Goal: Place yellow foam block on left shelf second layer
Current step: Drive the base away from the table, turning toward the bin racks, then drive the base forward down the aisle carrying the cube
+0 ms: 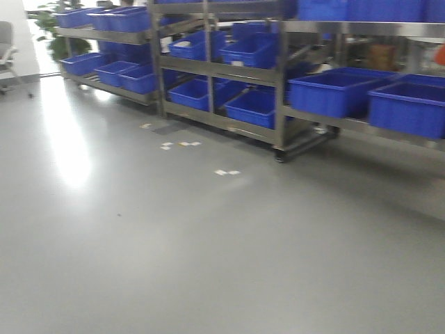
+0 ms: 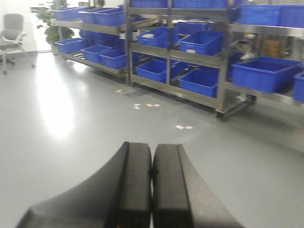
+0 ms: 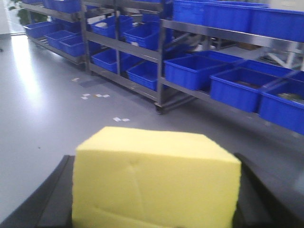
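Observation:
The yellow foam block (image 3: 154, 180) fills the bottom of the right wrist view, held between the two black fingers of my right gripper (image 3: 154, 194), which is shut on it above the grey floor. My left gripper (image 2: 152, 171) is shut and empty, its two black fingers pressed together and pointing toward the shelves. The metal shelf racks (image 1: 208, 69) with blue bins stand across the floor, still some distance away. Neither gripper shows in the front view.
Several blue bins (image 1: 334, 94) sit on the rack layers. A rack wheel (image 1: 280, 156) stands on the floor. White paper scraps (image 1: 226, 172) lie on the grey floor. An office chair (image 2: 12, 35) and a plant (image 1: 52, 28) stand far left.

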Motion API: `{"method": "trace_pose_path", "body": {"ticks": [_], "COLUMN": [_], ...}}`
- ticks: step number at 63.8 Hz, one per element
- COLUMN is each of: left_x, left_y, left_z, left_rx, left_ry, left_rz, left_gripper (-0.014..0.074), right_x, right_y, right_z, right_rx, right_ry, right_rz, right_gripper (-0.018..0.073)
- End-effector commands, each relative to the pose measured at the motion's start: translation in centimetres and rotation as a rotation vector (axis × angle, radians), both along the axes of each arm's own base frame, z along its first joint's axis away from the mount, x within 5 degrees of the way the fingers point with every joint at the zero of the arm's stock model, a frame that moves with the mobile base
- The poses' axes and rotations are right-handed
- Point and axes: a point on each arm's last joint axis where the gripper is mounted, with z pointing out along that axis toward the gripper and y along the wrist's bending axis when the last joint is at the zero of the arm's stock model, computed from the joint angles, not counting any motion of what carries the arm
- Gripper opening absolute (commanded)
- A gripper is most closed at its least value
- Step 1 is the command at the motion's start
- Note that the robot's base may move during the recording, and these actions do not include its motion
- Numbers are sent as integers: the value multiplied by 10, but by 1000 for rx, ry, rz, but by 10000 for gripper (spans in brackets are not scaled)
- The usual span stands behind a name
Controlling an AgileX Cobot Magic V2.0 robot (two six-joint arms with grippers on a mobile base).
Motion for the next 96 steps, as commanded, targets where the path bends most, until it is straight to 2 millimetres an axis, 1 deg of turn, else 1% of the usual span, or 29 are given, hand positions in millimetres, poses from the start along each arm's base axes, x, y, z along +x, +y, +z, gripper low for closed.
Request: {"method": "trace_pose_path", "body": {"ticks": [1,39,46,59,85,96], "left_x": [1,1,1,1,1,1], "left_y": [-1,-1,0,2,2,2], "left_z": [-1,-1,-1,-1,-1,-1], "left_rx": [-7,-7,-6,-5,-5,-5], "left_ry": [-53,-54,-53,-53,-53,-53], "left_rz": [-17,-11,6,49,49,49], "left_gripper": [136,136,136,137,136,136], "right_x": [0,0,5,14,26,28], "right_y": [1,1,3,6,10,10], "right_z": [16,16,12,-1,-33,-41], "right_rx": [-23,-24,-32,-44,-69,-75], "right_ry": [-102,-102,-78,-24,79,103], "right_rz": [9,13,37,78,82,82], "right_gripper": [256,256,256,256,256,256]}}
